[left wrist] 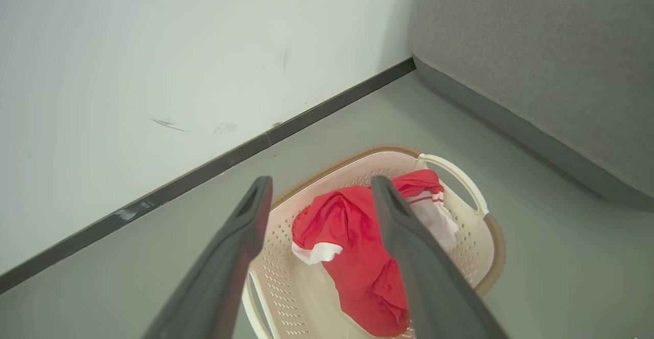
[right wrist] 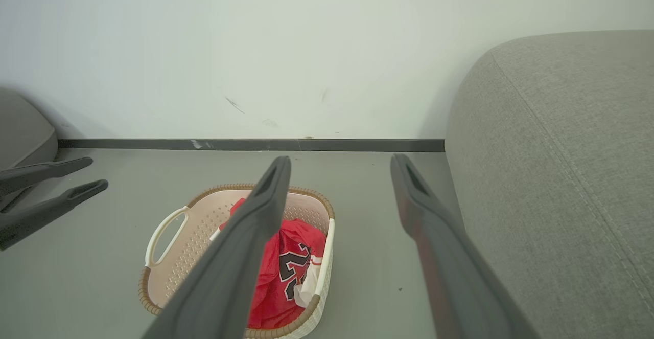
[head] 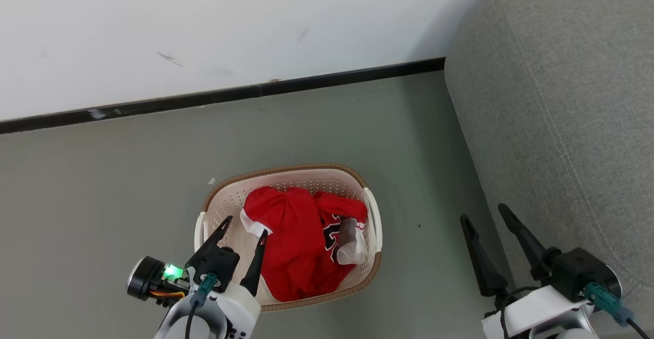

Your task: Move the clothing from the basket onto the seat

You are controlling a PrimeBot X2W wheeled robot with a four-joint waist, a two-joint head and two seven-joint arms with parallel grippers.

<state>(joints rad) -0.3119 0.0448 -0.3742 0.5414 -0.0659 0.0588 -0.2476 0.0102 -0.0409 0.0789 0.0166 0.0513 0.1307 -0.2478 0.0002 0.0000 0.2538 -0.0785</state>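
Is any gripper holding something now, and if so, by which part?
Nothing is held. The left gripper and the right gripper both stand open and empty; the clothing lies in the basket.

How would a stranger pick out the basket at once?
Find the big grey sofa at the right. On the floor left of it sits the basket: oval, cream, perforated, brown-rimmed, with red clothing inside.

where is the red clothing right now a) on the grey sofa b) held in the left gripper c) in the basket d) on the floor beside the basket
c, the red clothing lies piled inside the basket, while the left gripper above it is open and empty
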